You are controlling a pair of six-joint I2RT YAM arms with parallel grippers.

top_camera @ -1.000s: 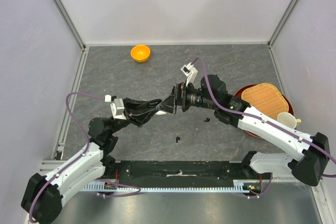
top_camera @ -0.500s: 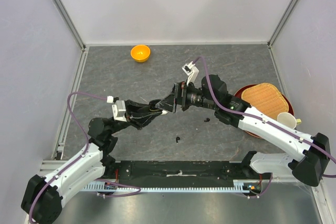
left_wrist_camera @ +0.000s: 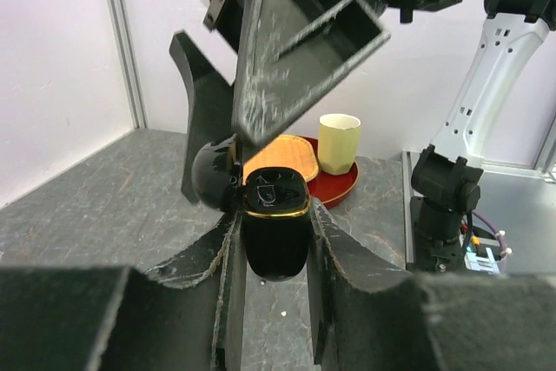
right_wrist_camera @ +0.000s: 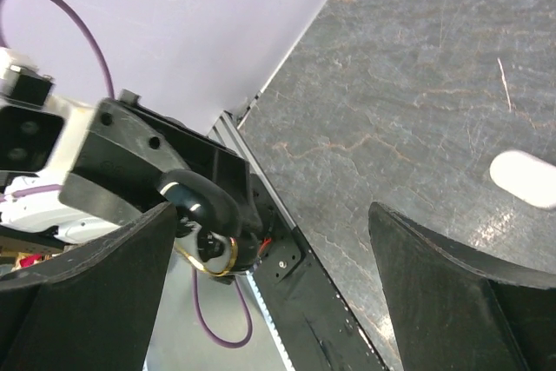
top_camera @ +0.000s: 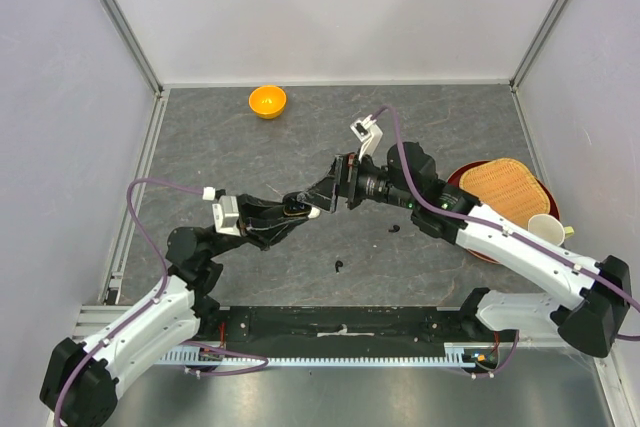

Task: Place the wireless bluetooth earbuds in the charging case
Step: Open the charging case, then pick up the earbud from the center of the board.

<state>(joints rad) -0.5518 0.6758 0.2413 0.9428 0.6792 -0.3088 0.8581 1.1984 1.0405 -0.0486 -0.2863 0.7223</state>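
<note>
My left gripper point(top_camera: 297, 209) is shut on the charging case point(left_wrist_camera: 276, 232), a glossy black box with a gold rim. Its lid point(left_wrist_camera: 213, 184) is swung open to the left, and the case is held above the table. It also shows in the right wrist view point(right_wrist_camera: 204, 215). My right gripper point(top_camera: 326, 192) is open and empty, its fingers point(left_wrist_camera: 295, 49) spread just above and beyond the case. Two black earbuds point(top_camera: 340, 266) point(top_camera: 394, 228) lie on the table. One white earbud point(right_wrist_camera: 526, 178) lies on the table under the grippers.
An orange bowl point(top_camera: 267, 101) sits at the back. A red tray point(top_camera: 470, 242) at the right holds a woven basket point(top_camera: 505, 182) and a pale cup point(top_camera: 545, 230). Pale walls close in the table on three sides.
My left gripper has drawn back a little toward the lower left with the case. The right gripper has stayed almost in place, so the gap between the two has grown.
</note>
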